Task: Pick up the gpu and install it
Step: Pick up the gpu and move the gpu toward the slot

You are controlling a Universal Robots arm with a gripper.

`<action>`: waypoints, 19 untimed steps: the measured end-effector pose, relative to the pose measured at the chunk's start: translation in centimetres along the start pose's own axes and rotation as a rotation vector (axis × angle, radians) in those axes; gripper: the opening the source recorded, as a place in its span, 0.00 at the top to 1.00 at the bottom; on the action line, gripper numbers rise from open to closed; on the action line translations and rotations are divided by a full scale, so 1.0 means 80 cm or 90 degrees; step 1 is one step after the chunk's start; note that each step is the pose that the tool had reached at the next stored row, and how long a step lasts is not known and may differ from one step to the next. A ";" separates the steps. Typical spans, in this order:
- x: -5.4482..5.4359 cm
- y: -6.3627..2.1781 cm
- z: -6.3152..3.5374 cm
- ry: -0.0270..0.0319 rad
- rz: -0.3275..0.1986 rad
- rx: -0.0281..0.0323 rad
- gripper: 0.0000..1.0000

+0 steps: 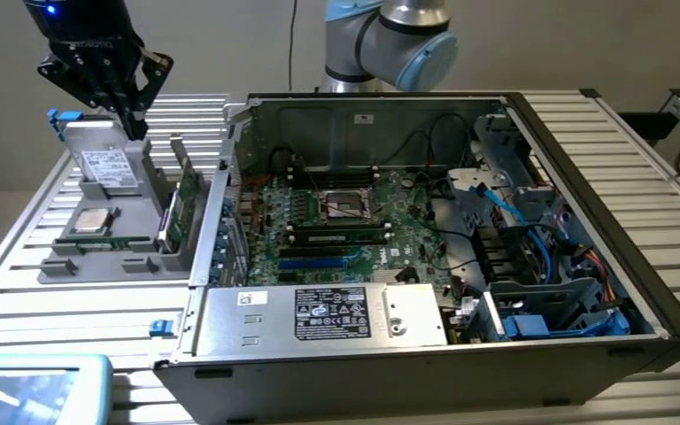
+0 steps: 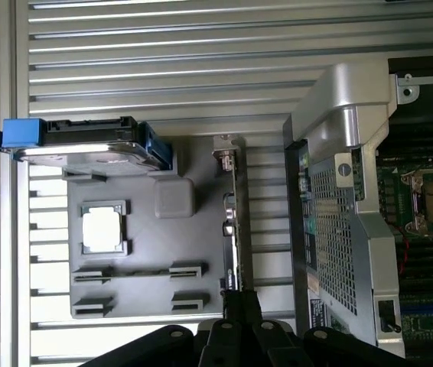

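Note:
The gpu (image 1: 183, 205), a short green card, stands on edge in a slot of the grey parts holder (image 1: 104, 266) at the exterior view's left, beside the open computer case (image 1: 435, 354). My black gripper (image 1: 138, 129) hangs above the card, to the right of the hard drive, touching nothing. In the wrist view the gpu (image 2: 234, 222) runs edge-on, its silver bracket at the far end, and my gripper (image 2: 241, 300) has its fingers shut together with nothing between them, in line with the card's near end.
A silver hard drive (image 1: 109, 165) with blue tabs and a square processor chip (image 1: 89, 221) also sit in the holder. Inside the case lie the motherboard (image 1: 334, 226), cables (image 1: 517, 230) and a power supply (image 1: 322, 314). A light-blue device (image 1: 33, 390) lies at the front corner.

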State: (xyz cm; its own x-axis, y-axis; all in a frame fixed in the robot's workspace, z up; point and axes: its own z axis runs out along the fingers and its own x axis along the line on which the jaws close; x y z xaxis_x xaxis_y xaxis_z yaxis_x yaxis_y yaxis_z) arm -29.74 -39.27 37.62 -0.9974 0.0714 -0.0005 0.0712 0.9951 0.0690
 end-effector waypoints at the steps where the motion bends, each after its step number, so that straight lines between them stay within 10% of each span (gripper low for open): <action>1: 0.000 0.000 0.000 0.0000 0.000 0.0000 0.88; 8: 0.000 0.000 0.000 0.0000 0.000 0.0000 0.87; 14: 0.000 0.000 0.000 0.0000 0.000 0.0000 0.63; 19: 0.004 -0.001 0.009 -0.0059 -0.003 -0.0005 0.56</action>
State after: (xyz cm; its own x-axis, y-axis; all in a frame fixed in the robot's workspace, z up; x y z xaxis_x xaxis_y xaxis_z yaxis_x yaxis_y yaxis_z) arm -30.05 -39.27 36.92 -0.9976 0.0680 -0.0099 0.0671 0.9953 0.0697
